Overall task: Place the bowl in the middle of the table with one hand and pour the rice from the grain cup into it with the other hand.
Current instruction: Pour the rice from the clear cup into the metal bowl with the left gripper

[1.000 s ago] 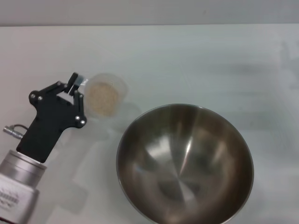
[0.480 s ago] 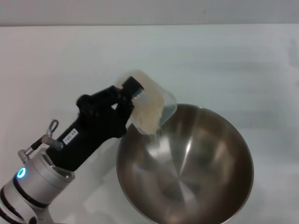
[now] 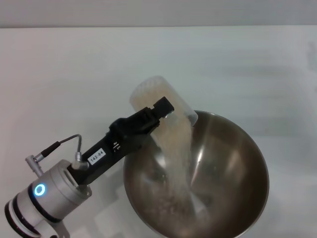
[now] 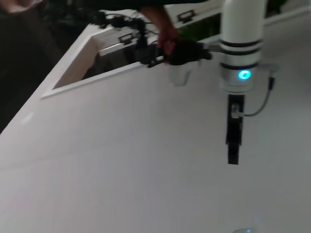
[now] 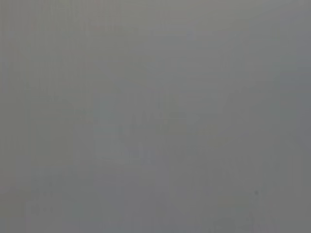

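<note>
Left gripper, jaws clamped on grain cup, poured rice into bowl (spout best kept inside rim); right gripper seen in left wrist view.

There is one steel mixing bowl on one white table. There is one frosted grain cup, and one stream of rice falls from it. One gripper, the left gripper, is in the head view. The left wrist view shows one other robot arm, with one lit blue ring.
</note>
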You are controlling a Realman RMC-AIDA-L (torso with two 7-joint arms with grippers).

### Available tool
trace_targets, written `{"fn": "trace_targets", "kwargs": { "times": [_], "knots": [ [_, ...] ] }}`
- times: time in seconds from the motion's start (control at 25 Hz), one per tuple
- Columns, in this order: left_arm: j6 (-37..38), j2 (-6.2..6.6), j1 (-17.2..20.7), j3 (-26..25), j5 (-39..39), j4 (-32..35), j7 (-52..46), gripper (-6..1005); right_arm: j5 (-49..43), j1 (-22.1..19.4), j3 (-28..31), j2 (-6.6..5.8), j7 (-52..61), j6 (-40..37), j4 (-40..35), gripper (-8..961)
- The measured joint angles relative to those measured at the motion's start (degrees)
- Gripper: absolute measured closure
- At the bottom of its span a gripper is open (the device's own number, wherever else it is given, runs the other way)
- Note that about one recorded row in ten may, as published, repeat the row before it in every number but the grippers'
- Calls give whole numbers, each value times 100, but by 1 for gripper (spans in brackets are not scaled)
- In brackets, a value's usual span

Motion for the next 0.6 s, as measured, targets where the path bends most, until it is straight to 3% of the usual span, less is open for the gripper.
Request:
{"fn": "trace_targets", "kwargs": {
  "times": [0.6],
  "knots": [
    [-195, -9, -39, 58, 12, -31, 1748, 972, -23, -38, -36, -46, -69, 168, 18, 519]
  ]
}}
